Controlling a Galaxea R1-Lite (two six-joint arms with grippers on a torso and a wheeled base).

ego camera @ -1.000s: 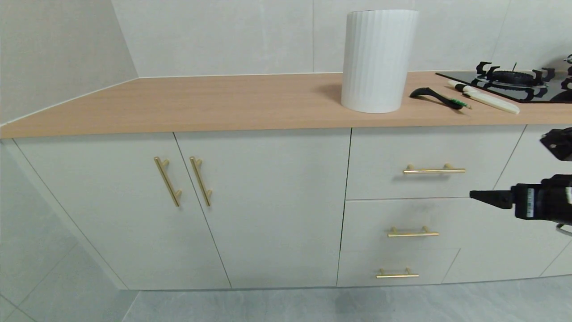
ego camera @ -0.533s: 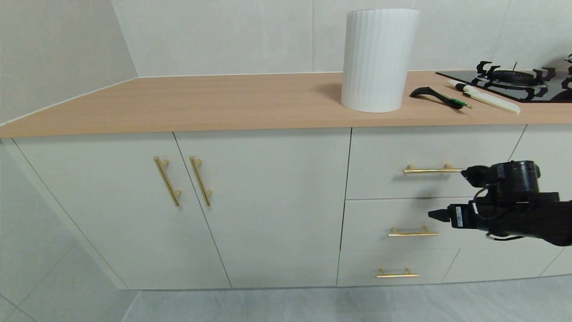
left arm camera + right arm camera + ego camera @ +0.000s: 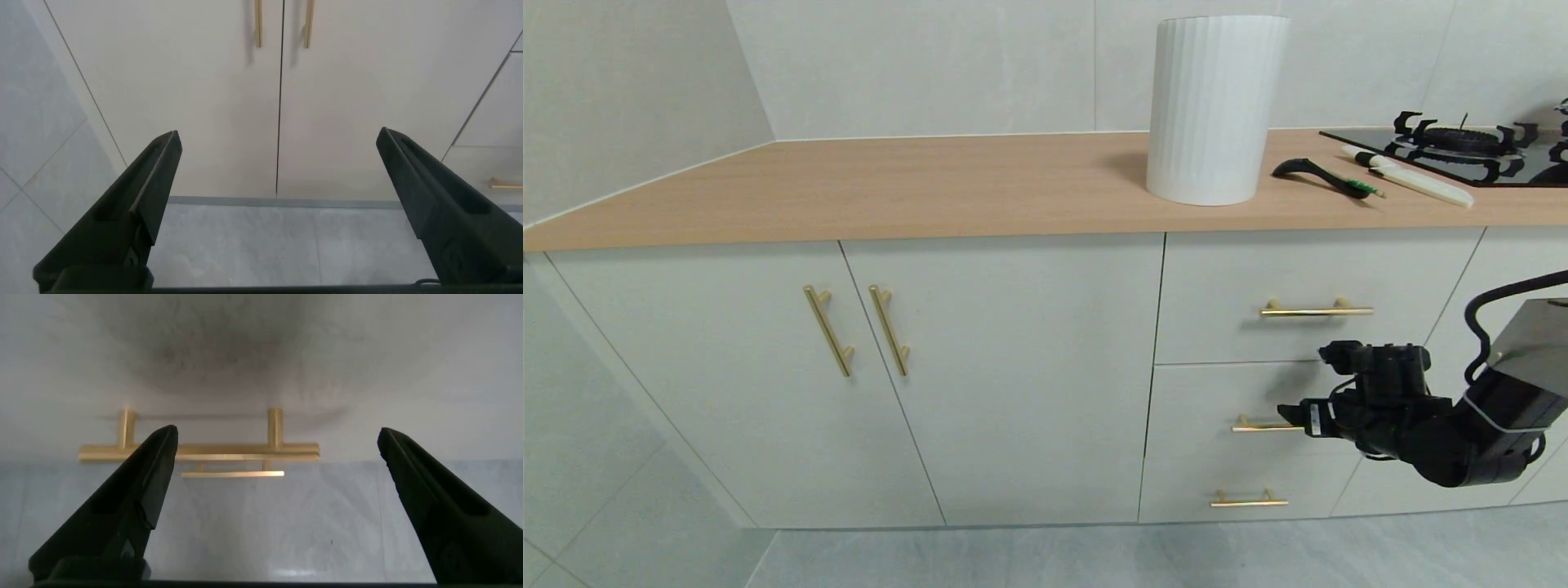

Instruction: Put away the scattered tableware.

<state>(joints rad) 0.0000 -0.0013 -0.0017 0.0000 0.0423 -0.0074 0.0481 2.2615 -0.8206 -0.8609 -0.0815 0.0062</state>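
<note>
A black spoon with a green handle (image 3: 1321,177) and a cream-white knife (image 3: 1409,180) lie on the wooden countertop (image 3: 915,188), right of a tall white ribbed container (image 3: 1214,110). My right gripper (image 3: 1308,381) is open in front of the drawer stack, close to the middle drawer's gold handle (image 3: 1262,425). In the right wrist view that handle (image 3: 200,448) lies just ahead of the open right gripper (image 3: 278,434), not touched. My left gripper (image 3: 278,137) is open and holds nothing, facing the cabinet doors low over the floor.
A black gas hob (image 3: 1462,149) sits at the counter's far right. Top (image 3: 1316,310) and bottom (image 3: 1248,500) drawer handles flank the middle one. Two closed cabinet doors with gold handles (image 3: 858,329) stand to the left. Grey tiled floor (image 3: 1013,559) runs below.
My right arm has swung in from the right edge, moving left and down to the middle drawer's handle. Nothing on the counter has moved.
</note>
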